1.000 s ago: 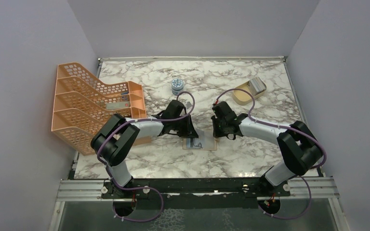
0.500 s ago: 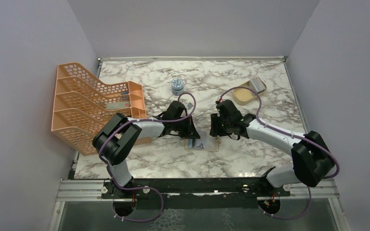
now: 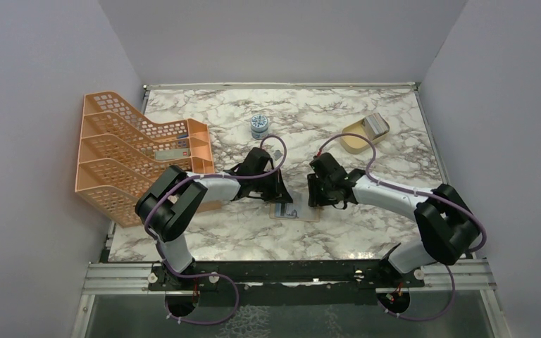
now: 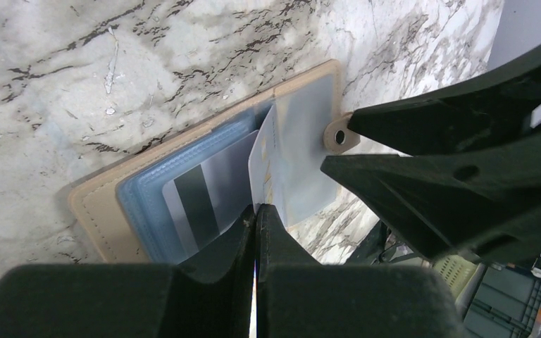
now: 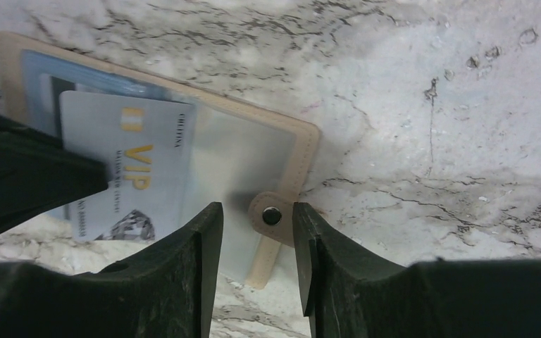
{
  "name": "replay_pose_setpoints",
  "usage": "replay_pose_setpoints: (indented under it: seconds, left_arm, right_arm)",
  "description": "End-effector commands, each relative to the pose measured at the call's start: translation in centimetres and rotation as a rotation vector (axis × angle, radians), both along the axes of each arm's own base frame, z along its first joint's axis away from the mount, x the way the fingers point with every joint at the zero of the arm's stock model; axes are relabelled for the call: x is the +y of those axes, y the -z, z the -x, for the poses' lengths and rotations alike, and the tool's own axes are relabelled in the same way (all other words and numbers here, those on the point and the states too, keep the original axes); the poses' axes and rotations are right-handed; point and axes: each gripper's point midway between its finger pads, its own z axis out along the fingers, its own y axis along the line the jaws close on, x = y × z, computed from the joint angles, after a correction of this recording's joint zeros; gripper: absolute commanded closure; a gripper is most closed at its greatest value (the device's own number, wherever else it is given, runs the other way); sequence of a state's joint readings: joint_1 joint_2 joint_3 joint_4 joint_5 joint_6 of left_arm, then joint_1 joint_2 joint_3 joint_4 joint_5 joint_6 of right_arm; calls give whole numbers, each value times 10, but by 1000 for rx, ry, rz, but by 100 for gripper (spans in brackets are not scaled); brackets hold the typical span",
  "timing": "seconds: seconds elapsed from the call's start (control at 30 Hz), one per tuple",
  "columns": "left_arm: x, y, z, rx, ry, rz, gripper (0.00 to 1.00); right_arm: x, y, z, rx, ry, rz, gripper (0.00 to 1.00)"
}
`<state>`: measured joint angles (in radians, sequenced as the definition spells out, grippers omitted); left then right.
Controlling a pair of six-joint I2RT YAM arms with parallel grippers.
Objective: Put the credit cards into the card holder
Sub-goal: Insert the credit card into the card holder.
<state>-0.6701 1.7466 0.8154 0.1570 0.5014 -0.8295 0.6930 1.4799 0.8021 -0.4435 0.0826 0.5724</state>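
The card holder [image 3: 297, 211] lies open on the marble, tan rim [image 4: 95, 211] round pale blue pockets. A credit card with a dark stripe [image 4: 199, 197] sits in its left pocket. My left gripper [image 4: 256, 211] is shut on a silvery credit card [image 5: 130, 165] printed VIP, held on edge [image 4: 259, 165] over the holder's middle, its lower end at the pockets. My right gripper [image 5: 257, 211] is open, its jaws standing either side of the snap tab [image 5: 271, 215] at the holder's right edge, without touching it. From above, both grippers [image 3: 282, 196] [image 3: 315, 199] meet over the holder.
An orange tiered file rack [image 3: 137, 155] stands at the left. A beige rounded dish [image 3: 352, 141] with several more cards [image 3: 375, 125] sits at the back right. A small round jar [image 3: 258, 125] stands behind the grippers.
My right gripper has opened and its arm has shifted slightly over the holder's right edge. The left gripper stays shut on the card, almost still.
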Motion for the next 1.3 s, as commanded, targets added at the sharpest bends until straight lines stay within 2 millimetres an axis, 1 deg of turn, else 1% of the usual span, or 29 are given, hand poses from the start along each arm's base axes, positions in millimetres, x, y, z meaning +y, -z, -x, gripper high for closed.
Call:
replay_pose_setpoints:
  seconds: [0.0, 0.07, 0.17, 0.33, 0.47, 0.57, 0.67, 0.8, 0.93, 1.03, 1.13, 1.27]
  left_arm:
    - [3, 15, 14, 46, 16, -9, 100]
    - [3, 18, 16, 61, 16, -4, 100]
    - [3, 25, 17, 80, 19, -14, 100]
    - [11, 33, 14, 64, 4, -84, 100]
    - [16, 35, 9, 42, 7, -131, 100]
    - [14, 35, 8, 26, 42, -130, 100]
    - [5, 32, 11, 24, 90, -73, 100]
    - [-1, 27, 16, 32, 129, -13, 100]
    - [-7, 20, 22, 92, 111, 97, 100]
    - [-6, 21, 23, 102, 93, 107, 100]
    - [-8, 17, 23, 101, 85, 128, 100]
    - [-10, 11, 21, 98, 72, 153, 100]
  right_arm:
    - [-13, 17, 4, 14, 40, 60, 62]
    - [-12, 19, 6, 18, 40, 52, 68]
    - [-13, 22, 7, 17, 42, 50, 74]
    - [-14, 26, 11, 26, 38, 50, 80]
    - [-14, 26, 11, 24, 36, 41, 81]
    - [-12, 27, 12, 28, 29, 37, 81]
    - [-12, 28, 12, 30, 26, 36, 82]
    - [-12, 27, 11, 27, 22, 37, 82]
    - [-13, 29, 11, 27, 24, 44, 82]
    - [-13, 29, 12, 32, 28, 42, 82]
    - [-12, 22, 10, 19, 35, 35, 82]
    - [-11, 17, 7, 4, 38, 29, 86]
